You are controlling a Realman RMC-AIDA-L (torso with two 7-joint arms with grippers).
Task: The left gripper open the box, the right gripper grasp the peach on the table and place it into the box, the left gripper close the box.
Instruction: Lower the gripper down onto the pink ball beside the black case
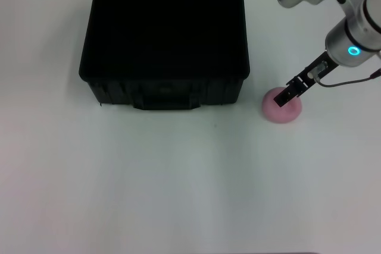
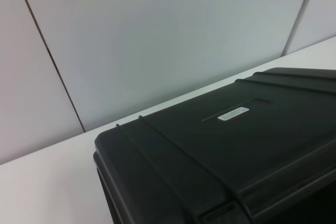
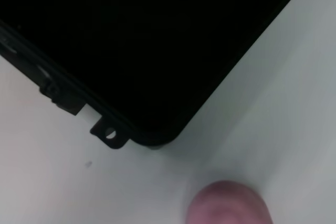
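Nearest, the peach sits under the right hand; grip unclear; box open.

Right gripper hides part of the peach.

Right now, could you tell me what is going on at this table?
The box stands open on the table, its lid tipped back. The right gripper is down on the peach, which sits on the table to the right of the box; whether it has closed on the fruit is unclear. The left gripper is out of view.
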